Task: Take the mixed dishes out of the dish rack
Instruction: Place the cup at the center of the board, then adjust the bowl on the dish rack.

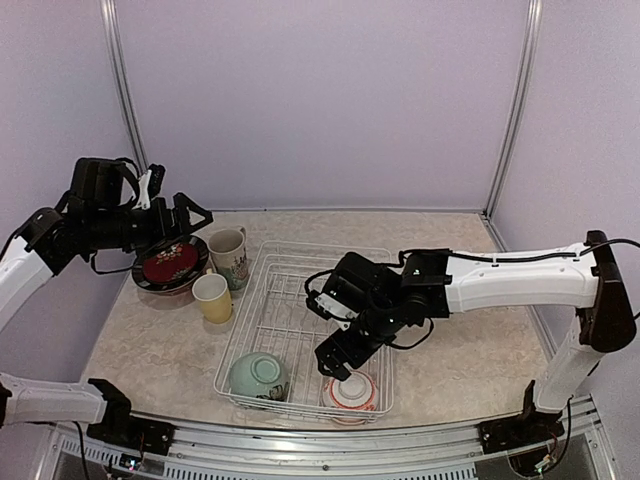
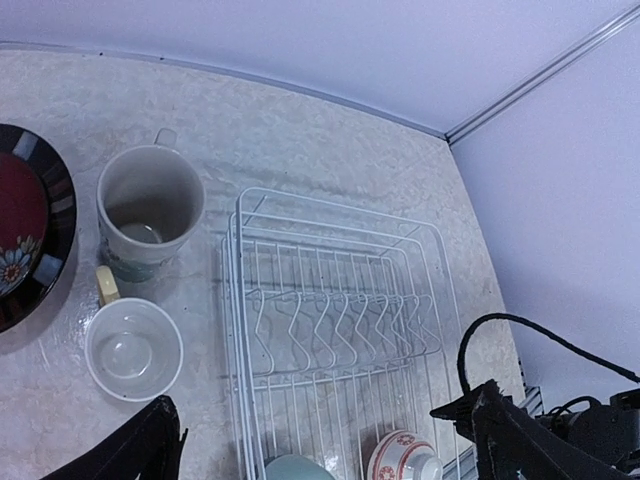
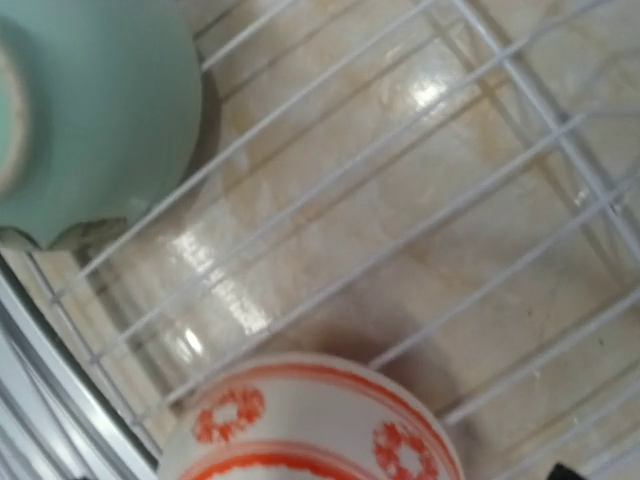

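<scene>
Two bowls are sitting in the rack point(image 1: 290, 300), both upside down at its near end: the green bowl point(image 1: 258, 375) in the near left corner and the red bowl point(image 1: 351, 392) in the near right one, apart from each other. I am seeing nothing else in the rack, and its plate slots in the far half are standing empty. The right gripper point(image 1: 336, 362) is hovering just over the red bowl with its fingers spread and nothing between them, so I am treating that bowl as the one in hand. I am judging it to be glazed ceramic: stiff, fairly weighty, slick, and liable to chip against the wire. With the foot ring facing up, I am reckoning the ring is the best hold, with one finger inside it and one outside. The rounded wall is likely offering too little purchase. The left gripper point(image 1: 190, 222) is hanging released at the far left, near the plate point(image 1: 168, 266), which is lying on the table point(image 1: 150, 345) left of the rack. The mug point(image 1: 228, 256) and the cup point(image 1: 212, 297) are standing upright between plate and rack, and both are looking empty from the left wrist view.
</scene>
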